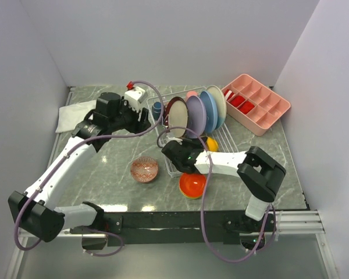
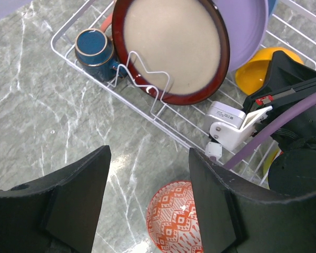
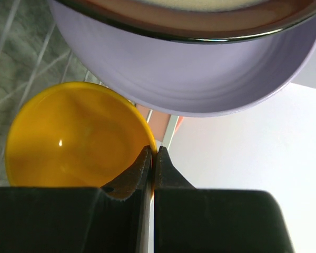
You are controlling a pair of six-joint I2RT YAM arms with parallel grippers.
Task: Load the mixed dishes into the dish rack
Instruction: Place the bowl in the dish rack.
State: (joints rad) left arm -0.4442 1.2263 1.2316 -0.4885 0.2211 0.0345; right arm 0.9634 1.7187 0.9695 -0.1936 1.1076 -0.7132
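Marble counter (image 1: 104,174): in the dish rack (image 1: 222,137) by its far edge, right tool (image 3: 153,153) pinches the orange-yellow bowl (image 3: 73,142) by the rim; left tool (image 2: 149,158) gapes. Settle it clear of the lavender plate (image 3: 189,79).

The marble table (image 1: 113,180) bears dish rack (image 1: 223,138), pink tray (image 1: 276,119), cloth (image 1: 72,115), patterned bowl (image 1: 145,169) and red-orange bowl (image 1: 192,185).

Robotics lab test cell: plain white partition walls (image 1: 163,40) enclose a grey marble-patterned tabletop (image 1: 107,186), where two cable-draped robot arms (image 1: 227,163) are bolted to a black rail (image 1: 174,221) at its near edge; a wire dish rack (image 1: 224,139) stands loaded with plates (image 1: 196,115).
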